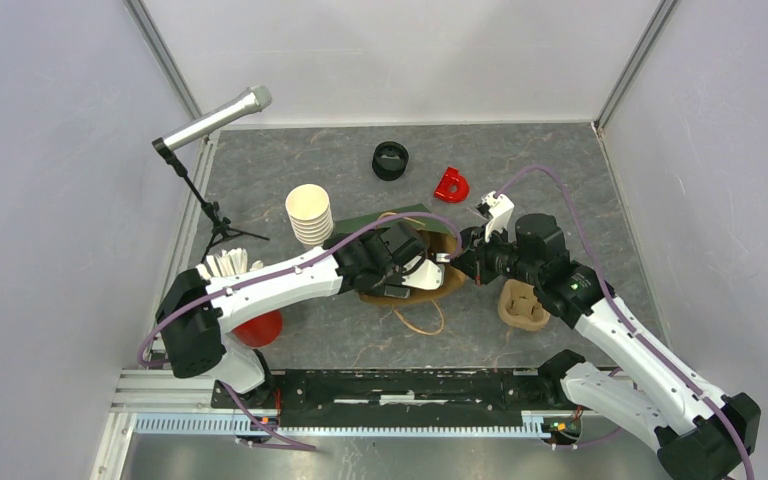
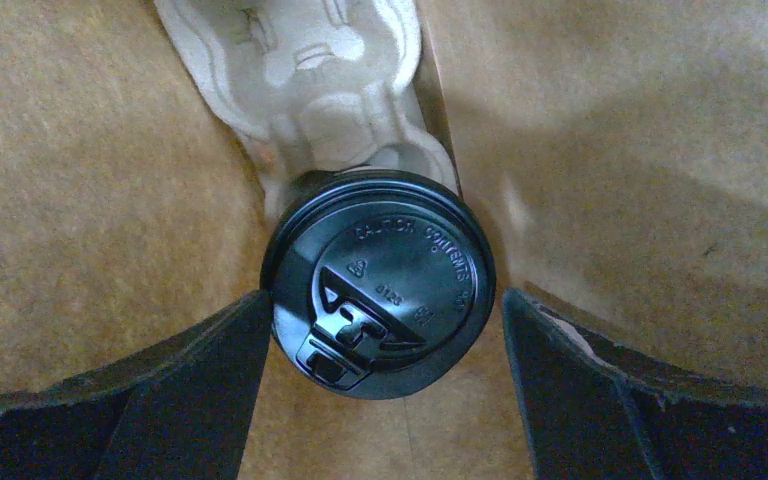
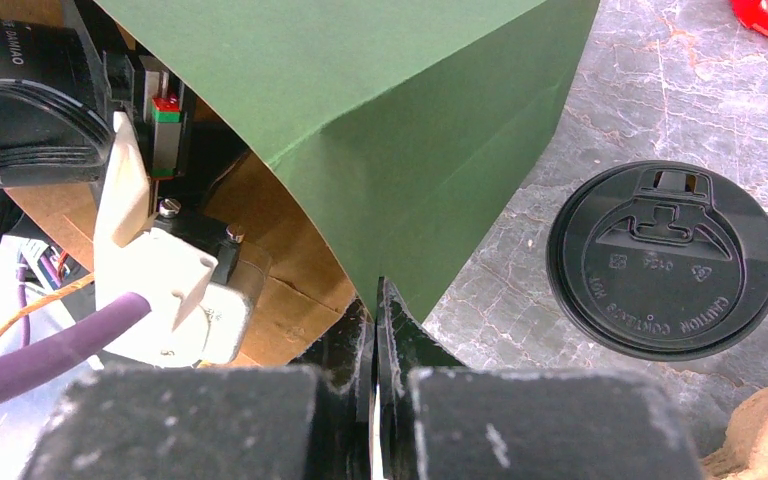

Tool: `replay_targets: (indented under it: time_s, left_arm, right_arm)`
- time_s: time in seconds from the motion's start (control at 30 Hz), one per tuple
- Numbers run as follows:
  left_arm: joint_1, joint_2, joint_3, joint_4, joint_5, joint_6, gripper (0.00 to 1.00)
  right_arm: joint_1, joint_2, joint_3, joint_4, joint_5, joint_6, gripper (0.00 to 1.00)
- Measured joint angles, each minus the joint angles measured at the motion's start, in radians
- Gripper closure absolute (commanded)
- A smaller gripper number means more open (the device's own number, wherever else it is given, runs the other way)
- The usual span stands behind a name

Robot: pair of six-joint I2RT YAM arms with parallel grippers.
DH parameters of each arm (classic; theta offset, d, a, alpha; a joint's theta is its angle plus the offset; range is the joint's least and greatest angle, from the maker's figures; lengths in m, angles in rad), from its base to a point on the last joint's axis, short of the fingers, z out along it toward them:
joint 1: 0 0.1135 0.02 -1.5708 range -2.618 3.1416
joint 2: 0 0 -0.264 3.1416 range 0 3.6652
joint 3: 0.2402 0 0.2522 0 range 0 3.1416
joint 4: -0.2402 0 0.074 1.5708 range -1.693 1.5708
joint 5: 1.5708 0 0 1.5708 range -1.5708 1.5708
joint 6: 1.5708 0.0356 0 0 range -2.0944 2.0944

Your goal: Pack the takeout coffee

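Note:
Inside the brown paper bag [image 2: 90, 180] a takeout coffee with a black lid [image 2: 380, 280] stands in a pulp carrier [image 2: 310, 70]. My left gripper [image 2: 385, 300] is open around the lid, its left finger close to the rim and a gap on the right. From above, the left arm reaches into the bag [image 1: 415, 215]. My right gripper [image 3: 375, 300] is shut on the edge of the bag's green wall [image 3: 410, 130], also seen from above [image 1: 463, 255]. A second black lid [image 3: 664, 260] shows on the table beside the bag; whether a cup is under it is hidden.
A second pulp carrier [image 1: 523, 305] lies by the right arm. A stack of lidless cream cups [image 1: 308, 213], a black round object [image 1: 390, 160] and a red object [image 1: 451, 184] sit behind the bag. A red cup of white sticks [image 1: 235, 268] and a microphone stand [image 1: 210, 215] are at left.

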Motion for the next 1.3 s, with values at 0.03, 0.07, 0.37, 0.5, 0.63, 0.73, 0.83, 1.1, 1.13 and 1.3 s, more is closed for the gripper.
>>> replay_targets:
  time_s: [0.03,0.07,0.37,0.5,0.63,0.73,0.83,1.1,1.13,1.3]
  left_arm:
    - [0.000,0.000,0.000,-0.001,0.000,-0.003,0.10]
    - [-0.001,0.000,0.001,-0.003,0.000,-0.005,0.10]
    - [-0.016,0.000,0.016,-0.029,0.000,-0.007,0.10]
    - [-0.022,0.000,0.017,-0.038,0.000,-0.008,0.12]
    - [-0.023,0.000,0.027,-0.043,0.000,-0.024,0.13]
    - [-0.027,0.000,0.037,-0.043,0.000,-0.029,0.14]
    - [-0.030,0.000,0.037,-0.044,0.000,-0.029,0.14]
    - [-0.044,0.000,0.048,-0.060,0.000,-0.040,0.19]
    - [-0.046,-0.001,0.048,-0.064,0.000,-0.045,0.20]
    - [-0.056,-0.001,0.049,-0.077,0.000,-0.059,0.28]
  right_arm:
    - [0.000,0.001,0.000,0.000,0.000,0.000,1.00]
    - [0.000,0.002,0.000,0.000,0.000,0.000,1.00]
    - [0.000,0.004,0.000,0.000,-0.001,0.000,1.00]
    - [0.000,0.005,0.000,0.000,-0.001,0.000,1.00]
    - [0.000,0.008,0.000,0.001,-0.001,0.000,1.00]
    - [0.000,0.010,0.000,0.001,-0.001,0.000,1.00]
    - [0.000,0.010,0.000,0.001,-0.001,0.000,1.00]
    - [0.000,0.010,0.000,0.005,-0.001,0.000,1.00]
    - [0.000,0.010,0.000,0.006,-0.002,0.000,1.00]
    - [0.000,0.012,0.000,0.007,-0.004,0.000,1.00]
